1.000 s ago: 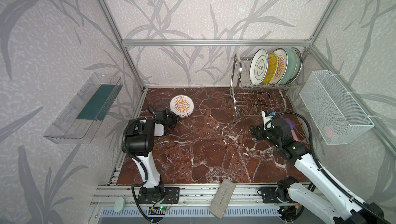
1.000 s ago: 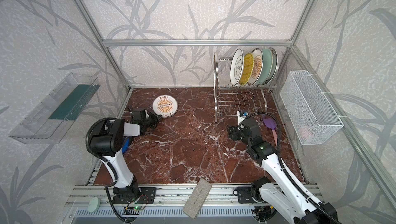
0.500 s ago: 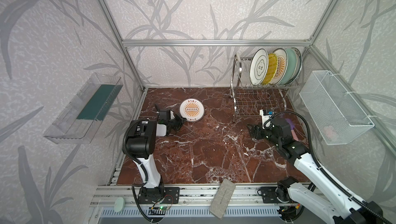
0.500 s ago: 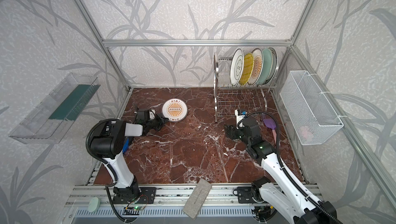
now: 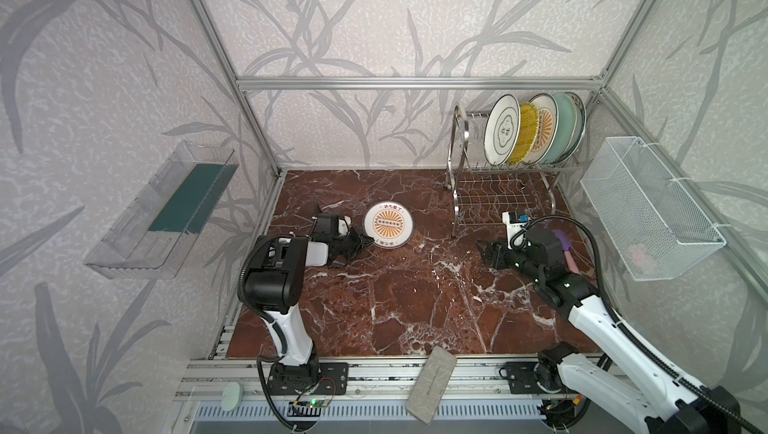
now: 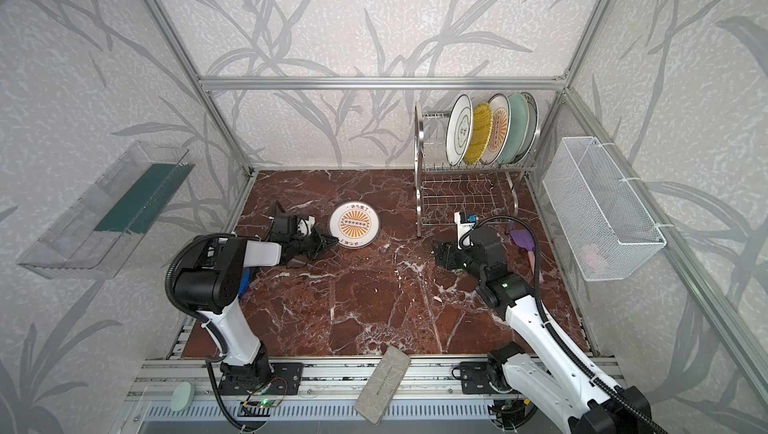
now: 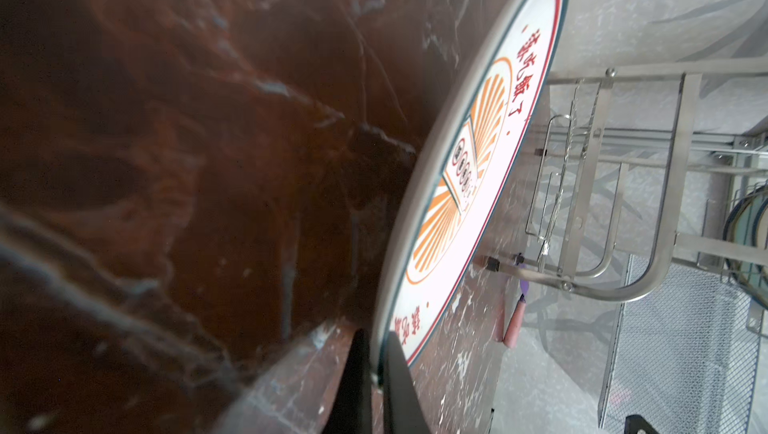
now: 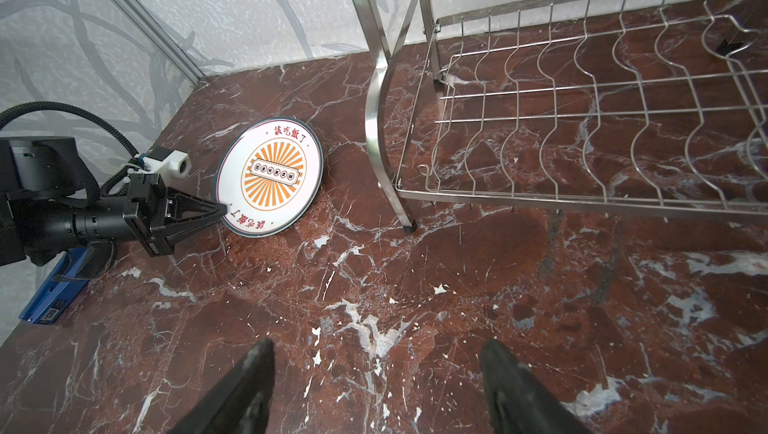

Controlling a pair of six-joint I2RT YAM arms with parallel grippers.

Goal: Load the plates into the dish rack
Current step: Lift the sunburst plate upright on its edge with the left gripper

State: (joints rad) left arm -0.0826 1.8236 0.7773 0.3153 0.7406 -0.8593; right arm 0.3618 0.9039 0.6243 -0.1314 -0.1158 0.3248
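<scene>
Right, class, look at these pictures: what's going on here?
Plates are being loaded into a dish rack. Five plates stand in its top tier. The left pincer is shut on the rim of the remaining sunburst plate, low over the table. The right pincer hangs open and empty near the rack.

6 plates tot. 5 in the dish rack (image 5: pixel 515 168) top tier, upper right of frame: 1 black-ringed plate (image 5: pixel 503 131), 1 yellow plate (image 5: pixel 525 133), 1 orange sunburst plate (image 5: pixel 545 129), 1 mint plate (image 5: pixel 565 129), 1 teal-rimmed plate (image 5: pixel 582 120). 1 second sunburst plate (image 5: pixel 388 224) ctr-left. 1 rack, 1 white mesh basket (image 5: pixel 648 212), 1 clear tray (image 5: pixel 137 220), 2 robot arms: left arm (image 5: pixel 291 328) & right arm (image 5: pixel 602 324).
</scene>
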